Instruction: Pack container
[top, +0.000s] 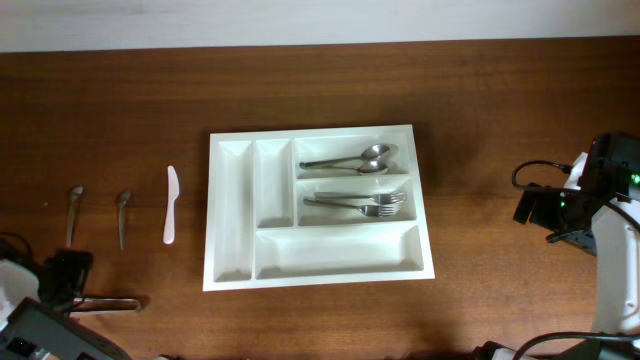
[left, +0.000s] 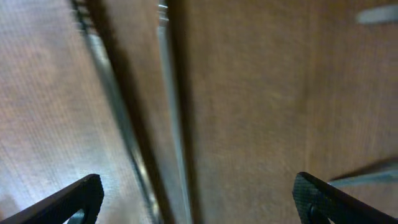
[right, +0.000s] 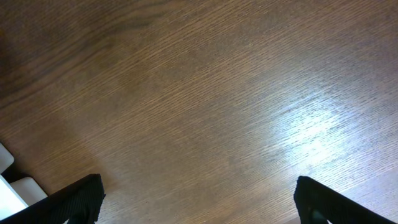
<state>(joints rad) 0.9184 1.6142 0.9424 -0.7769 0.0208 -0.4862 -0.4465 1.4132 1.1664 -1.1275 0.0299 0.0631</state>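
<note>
Our left claw (left: 198, 186), spread apart, hangs over a utensil (top: 110, 302) lying left-right. To its right sits the tray (top: 232, 215); our right claw (right: 198, 186) gapes too.

right arm (top: 612, 270): white shell, black cable (top: 528, 170) | left claw (left: 198, 196): black fingertips (left: 74, 196)

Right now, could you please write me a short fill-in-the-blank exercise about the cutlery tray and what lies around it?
In the overhead view, the spoons lie in the container's ___ wide compartment. The forks lie in its ___ wide compartment. The white knife lies on the table, ___ of the container. Both narrow compartments are ___.
Missing words: top, middle, left, empty.
</note>
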